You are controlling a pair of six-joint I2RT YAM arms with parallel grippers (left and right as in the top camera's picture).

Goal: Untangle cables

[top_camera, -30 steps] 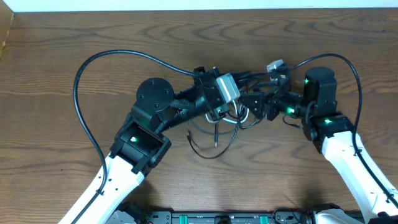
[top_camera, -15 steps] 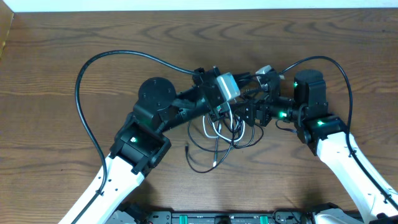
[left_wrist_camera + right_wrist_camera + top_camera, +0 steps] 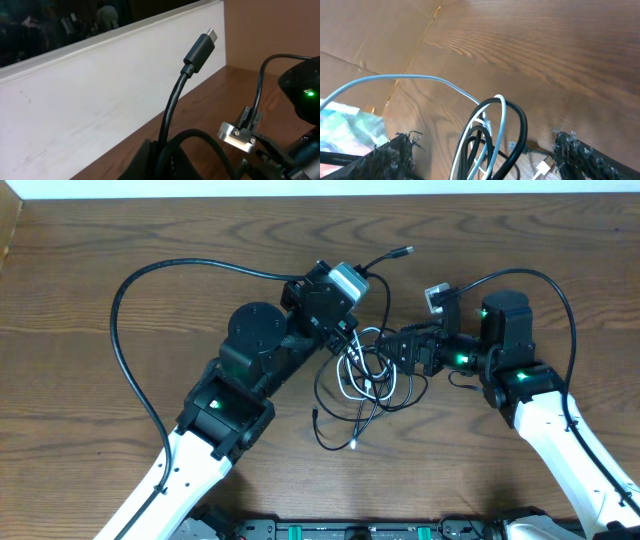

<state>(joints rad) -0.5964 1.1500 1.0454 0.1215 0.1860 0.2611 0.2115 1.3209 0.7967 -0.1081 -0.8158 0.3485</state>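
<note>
Overhead and wrist views, cable-untangling task. The left pincer (image 3: 352,290) was closed on a black cable (image 3: 172,115), whose USB-C plug (image 3: 201,47) stood up free beyond its fingers, pointing away from the heap. The right pincer (image 3: 400,350) was spread wide and held nothing; black loops and one white cable (image 3: 497,117) passed loosely between its fingers (image 3: 395,150) without being pinched.

Over the preceding second the left pincer had drawn back and away from the right pincer, taking its cable along, while the right pincer's jaws had widened. The tangle of cables (image 3: 365,380), formerly a tight clump beneath both pincers, now hung in the air as looser loops, below the left pincer and just beside the right one.

By this reading one strand had been partly pulled clear, but the loops still crossed one another, so the task appeared far from complete. A fresh grasp by the right pincer seemed the likely requirement.
</note>
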